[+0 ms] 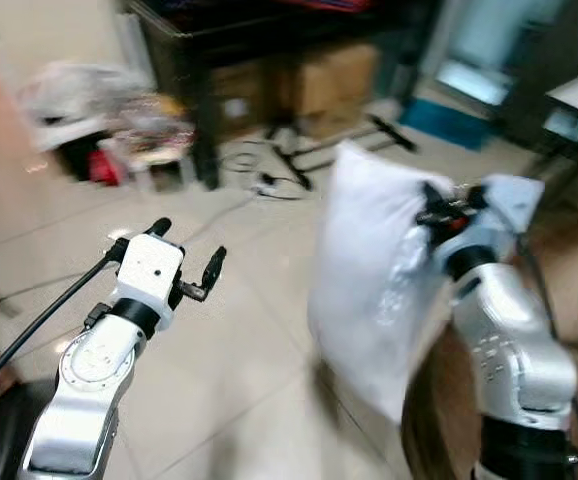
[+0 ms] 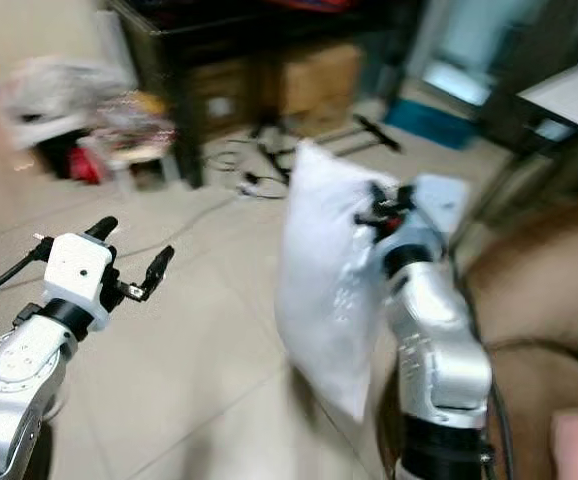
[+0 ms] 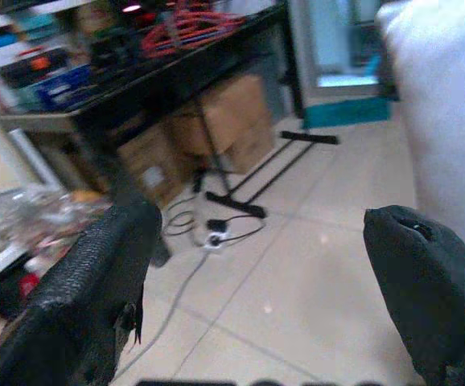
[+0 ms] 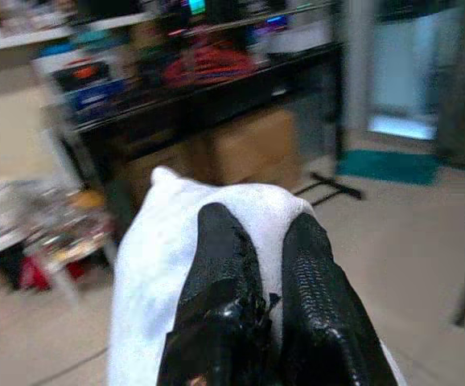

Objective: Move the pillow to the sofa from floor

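The right gripper point(image 2: 377, 213) is clenched on the upper edge of the soft white fabric pillow point(image 2: 327, 290), its two black fingers point(image 4: 216, 265) pinched close together over the cloth. The pillow hangs clear of the pale tiled floor point(image 2: 199, 340), draped down in front of the silver right arm, with the brown upholstered sofa point(image 2: 539, 300) just off to the robot's right.

I'd say the carry is well along; what matters now is keeping that pinch firm while swinging right, and lifting enough that the dangling bottom corner clears the sofa's edge before letting go. A pinch on one edge could slip if the arm jerks.

The left gripper point(image 1: 191, 262) is held out over the floor, fingers spread wide and empty.

By count: one pillow, one sofa, two grippers, and a dark table point(image 1: 269, 40) with two cardboard boxes point(image 1: 334, 80) under it.
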Robot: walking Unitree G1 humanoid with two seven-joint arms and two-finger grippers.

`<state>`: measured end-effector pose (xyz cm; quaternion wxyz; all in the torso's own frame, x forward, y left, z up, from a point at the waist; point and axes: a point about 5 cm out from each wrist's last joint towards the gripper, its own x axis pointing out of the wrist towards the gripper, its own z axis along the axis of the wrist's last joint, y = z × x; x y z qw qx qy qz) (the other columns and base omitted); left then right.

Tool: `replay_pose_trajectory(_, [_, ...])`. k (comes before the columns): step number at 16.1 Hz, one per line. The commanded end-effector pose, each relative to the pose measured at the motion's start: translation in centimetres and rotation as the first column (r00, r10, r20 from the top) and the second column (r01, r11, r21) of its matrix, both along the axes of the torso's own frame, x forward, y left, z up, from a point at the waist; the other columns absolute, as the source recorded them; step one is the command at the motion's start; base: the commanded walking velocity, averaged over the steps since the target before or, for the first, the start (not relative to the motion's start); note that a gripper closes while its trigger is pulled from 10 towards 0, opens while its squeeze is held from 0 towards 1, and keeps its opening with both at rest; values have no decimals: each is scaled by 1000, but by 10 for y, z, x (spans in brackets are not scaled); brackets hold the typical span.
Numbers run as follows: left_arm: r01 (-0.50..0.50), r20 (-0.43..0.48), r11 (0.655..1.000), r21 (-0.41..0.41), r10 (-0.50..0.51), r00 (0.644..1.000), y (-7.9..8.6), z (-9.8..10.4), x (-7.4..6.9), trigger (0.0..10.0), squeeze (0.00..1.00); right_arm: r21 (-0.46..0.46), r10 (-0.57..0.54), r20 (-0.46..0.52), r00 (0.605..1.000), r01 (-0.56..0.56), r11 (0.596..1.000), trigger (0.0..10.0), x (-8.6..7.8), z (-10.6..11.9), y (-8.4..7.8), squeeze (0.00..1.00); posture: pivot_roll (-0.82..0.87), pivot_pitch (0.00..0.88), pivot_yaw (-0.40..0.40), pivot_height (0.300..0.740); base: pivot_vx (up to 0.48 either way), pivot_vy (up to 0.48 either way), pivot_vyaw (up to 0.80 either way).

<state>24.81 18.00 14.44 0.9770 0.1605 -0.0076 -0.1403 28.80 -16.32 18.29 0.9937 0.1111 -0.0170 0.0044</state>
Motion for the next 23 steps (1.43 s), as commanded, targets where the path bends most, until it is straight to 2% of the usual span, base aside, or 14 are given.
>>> replay_pose_trajectory(1, [-5, 8, 1000, 9, 4, 1000, 1, 1, 1, 10000, 0, 12, 18, 58, 998, -19, 1000, 10000, 0, 14, 3, 0, -13, 0, 4, 740, 0, 0, -788])
replay_pose_trajectory(13, [-21, 12, 1000, 9, 21, 1000, 2, 2, 0, 10000, 0, 7, 31, 2, 1000, -31, 1000, 10000, -5, 0, 9, 0, -5, 0, 4, 740, 0, 0, -789])
replay_pose_trajectory(16, [-11, 23, 1000, -12, 12, 1000, 3, 5, 1, 10000, 0, -8, 60, -22, 998, -60, 998, 10000, -5, -4, 14, 0, -5, 0, 4, 740, 0, 0, -788])
replay_pose_trajectory(23, [-1, 23, 1000, -23, 1, 1000, 3, 6, 0, 10000, 0, -22, 128, -27, 991, -129, 991, 10000, -7, -7, 25, 0, -2, 0, 2, 740, 246, 0, 0])
